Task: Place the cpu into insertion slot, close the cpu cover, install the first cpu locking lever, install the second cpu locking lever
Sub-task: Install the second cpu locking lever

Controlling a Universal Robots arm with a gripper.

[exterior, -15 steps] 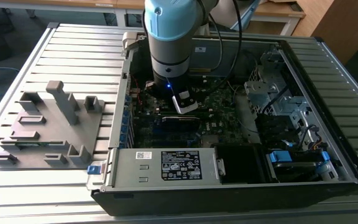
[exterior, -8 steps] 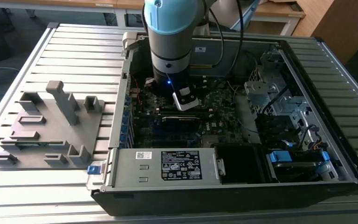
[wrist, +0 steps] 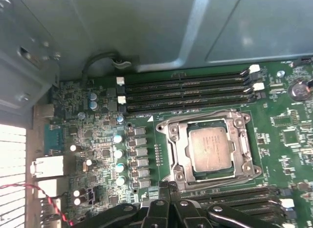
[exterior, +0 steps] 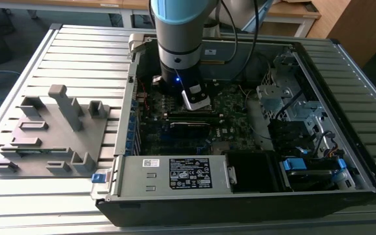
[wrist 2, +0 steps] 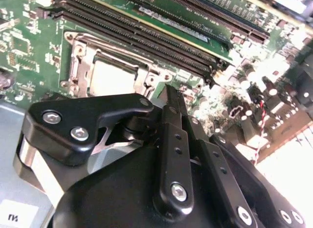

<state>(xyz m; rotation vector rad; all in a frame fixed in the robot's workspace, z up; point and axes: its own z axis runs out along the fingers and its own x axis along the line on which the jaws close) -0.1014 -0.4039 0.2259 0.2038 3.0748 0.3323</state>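
We are seeing the cpu sitting in the insertion slot, cpu cover framing it, just beside our clenched, empty tool.

Robotics laboratory or assembly test workshop. An open desktop computer case is lying on a desk of ribbed aluminium profiles, its green motherboard showing inside. A grey fixture plate with upright blocks is sitting beside the case, toward the exterior view's left. An industrial robot arm is reaching down into the case, cables trailing from it. Wooden furniture and further benches are standing in the background.
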